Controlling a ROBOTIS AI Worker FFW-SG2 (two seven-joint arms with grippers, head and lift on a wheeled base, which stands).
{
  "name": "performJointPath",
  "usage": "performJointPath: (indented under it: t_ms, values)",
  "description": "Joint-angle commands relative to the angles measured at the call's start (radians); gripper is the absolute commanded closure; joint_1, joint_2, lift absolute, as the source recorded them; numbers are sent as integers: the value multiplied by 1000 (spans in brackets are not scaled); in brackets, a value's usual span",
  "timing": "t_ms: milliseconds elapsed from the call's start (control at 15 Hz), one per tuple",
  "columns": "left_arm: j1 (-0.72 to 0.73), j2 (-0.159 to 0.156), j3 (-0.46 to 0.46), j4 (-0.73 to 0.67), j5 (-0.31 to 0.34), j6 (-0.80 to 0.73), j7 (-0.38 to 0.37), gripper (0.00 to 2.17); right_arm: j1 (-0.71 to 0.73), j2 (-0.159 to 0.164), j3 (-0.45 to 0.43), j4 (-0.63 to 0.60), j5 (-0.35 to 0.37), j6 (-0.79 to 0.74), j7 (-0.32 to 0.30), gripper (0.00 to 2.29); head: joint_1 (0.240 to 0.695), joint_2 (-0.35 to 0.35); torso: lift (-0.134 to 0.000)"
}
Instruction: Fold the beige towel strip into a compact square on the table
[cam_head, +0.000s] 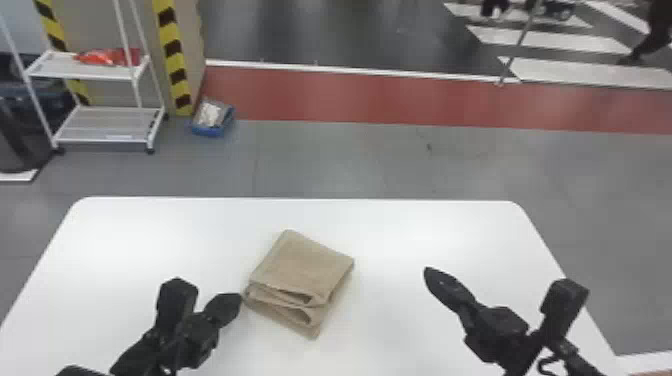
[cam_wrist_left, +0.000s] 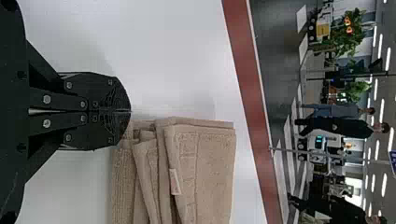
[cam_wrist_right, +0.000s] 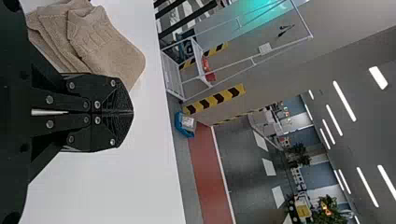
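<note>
While the towel (cam_head: 307, 265) lies folded on the counter (cam_head: 425, 225), the left pincer (cam_head: 237, 299) is beside it, the right pincer (cam_head: 428, 272) well apart, each with fingers together.

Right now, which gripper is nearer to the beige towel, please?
Left. The left gripper has its tip close by the left corner of the towel; whether they touch, I cannot tell. The right gripper is on the towel's right, with a wider gap.
</note>
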Motion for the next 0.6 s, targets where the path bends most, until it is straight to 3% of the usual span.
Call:
performJointPath:
  t_ms: [0, 267, 533]
  values:
    - [52, 1, 8, -89, 25, 67, -16, 1774, -14, 1, -2, 2, -2, 4, -1, 1983, 695, -156, 0]
    - [141, 1, 30, -222, 48, 156, -42, 1774, -54, 1, -11, 45, -10, 1, -1, 1983, 695, -186, 0]
    - [190, -10, 19, -265, 68, 143, -33, 1774, -95, 1, -11, 125, -25, -35, -1, 1980, 695, -211, 0]
